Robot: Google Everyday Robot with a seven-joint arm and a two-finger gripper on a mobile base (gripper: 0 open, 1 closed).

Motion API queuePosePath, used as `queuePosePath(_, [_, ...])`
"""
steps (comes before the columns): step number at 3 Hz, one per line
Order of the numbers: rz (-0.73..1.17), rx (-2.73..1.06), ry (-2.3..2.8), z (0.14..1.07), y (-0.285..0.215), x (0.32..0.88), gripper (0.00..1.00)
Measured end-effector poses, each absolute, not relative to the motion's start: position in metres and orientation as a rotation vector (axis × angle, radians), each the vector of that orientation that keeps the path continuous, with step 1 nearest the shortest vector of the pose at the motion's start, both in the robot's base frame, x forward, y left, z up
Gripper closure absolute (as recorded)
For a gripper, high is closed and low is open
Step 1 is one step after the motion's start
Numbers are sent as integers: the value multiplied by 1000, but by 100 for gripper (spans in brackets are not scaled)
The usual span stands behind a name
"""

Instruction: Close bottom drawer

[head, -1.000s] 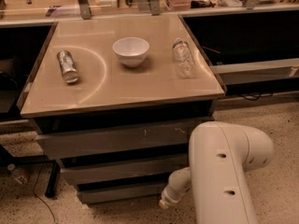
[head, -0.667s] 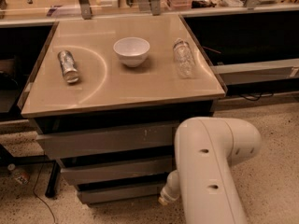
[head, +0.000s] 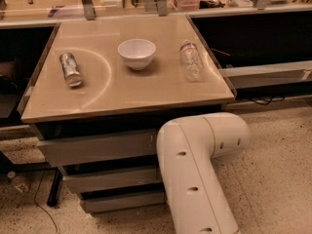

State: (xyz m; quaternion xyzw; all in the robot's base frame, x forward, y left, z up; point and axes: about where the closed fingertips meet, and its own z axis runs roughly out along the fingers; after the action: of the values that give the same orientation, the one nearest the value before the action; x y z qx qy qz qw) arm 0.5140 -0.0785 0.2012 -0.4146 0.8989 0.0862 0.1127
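Note:
The bottom drawer (head: pixel 122 201) is the lowest grey front of the cabinet, a flat strip under the middle drawer (head: pixel 109 179) and the top drawer (head: pixel 97 147). A dark gap shows above its front. My white arm (head: pixel 195 174) reaches down in front of the cabinet's right side and covers the right ends of all three drawers. My gripper is hidden behind the arm, somewhere low by the bottom drawer's right end; no part of it shows.
On the tan cabinet top (head: pixel 126 91) stand a white bowl (head: pixel 137 52), a lying metal can (head: pixel 71 69) and a lying clear bottle (head: pixel 190 60). A small bottle (head: pixel 19 182) and a cable lie on the speckled floor at the left. Dark benches flank the cabinet.
My arm has swung left across the drawers. The wrist end that showed by the bottom drawer's right end is now covered by the arm.

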Motion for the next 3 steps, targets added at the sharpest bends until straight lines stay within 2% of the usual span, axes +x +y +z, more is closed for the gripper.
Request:
queuePosePath(1, [248,-1207,2623,202,-77,519,82])
queuePosePath(3, [248,-1207,2623,202,-77,519,35])
